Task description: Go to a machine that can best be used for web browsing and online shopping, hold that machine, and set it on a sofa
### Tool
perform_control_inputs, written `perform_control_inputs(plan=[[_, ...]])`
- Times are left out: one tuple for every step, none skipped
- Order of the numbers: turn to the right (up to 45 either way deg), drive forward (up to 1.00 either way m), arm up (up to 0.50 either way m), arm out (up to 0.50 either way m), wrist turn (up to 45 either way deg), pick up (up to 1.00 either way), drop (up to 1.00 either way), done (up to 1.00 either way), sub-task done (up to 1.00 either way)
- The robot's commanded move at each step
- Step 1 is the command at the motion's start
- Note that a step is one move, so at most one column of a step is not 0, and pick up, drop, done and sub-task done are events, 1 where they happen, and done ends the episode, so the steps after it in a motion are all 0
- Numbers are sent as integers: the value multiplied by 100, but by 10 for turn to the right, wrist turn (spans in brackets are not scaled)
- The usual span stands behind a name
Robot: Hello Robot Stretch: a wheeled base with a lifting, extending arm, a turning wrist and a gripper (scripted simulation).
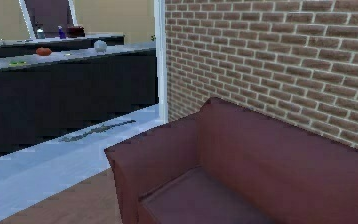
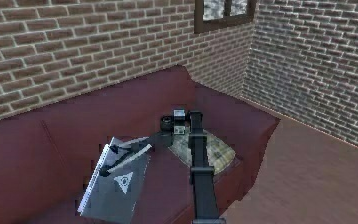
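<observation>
Brick-walled room. Forward view: dark counter (image 1: 67,95) at left, bearing small round items, one orange (image 1: 43,51), one white (image 1: 100,46); brick wall (image 1: 277,60) at right; dark red sofa (image 1: 237,165) below it.

Arm side view: sofa along the brick wall; grey laptop (image 2: 109,182) lying on its seat, left of middle; gripper (image 2: 127,152) at the laptop's upper edge, contact and load cannot be told; arm (image 2: 201,175) rising from the bottom edge; patterned cushion (image 2: 221,152) just right of it; window (image 2: 225,10) at upper right.

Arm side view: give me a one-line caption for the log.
Arm extended toward a maroon sofa against a brick wall, gripper near a grey laptop.
</observation>
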Motion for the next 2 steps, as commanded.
perform_control_inputs(plan=[[0,0,0,-8,0,0,0,0,0],[0,0,0,0,0,0,0,100,0]])
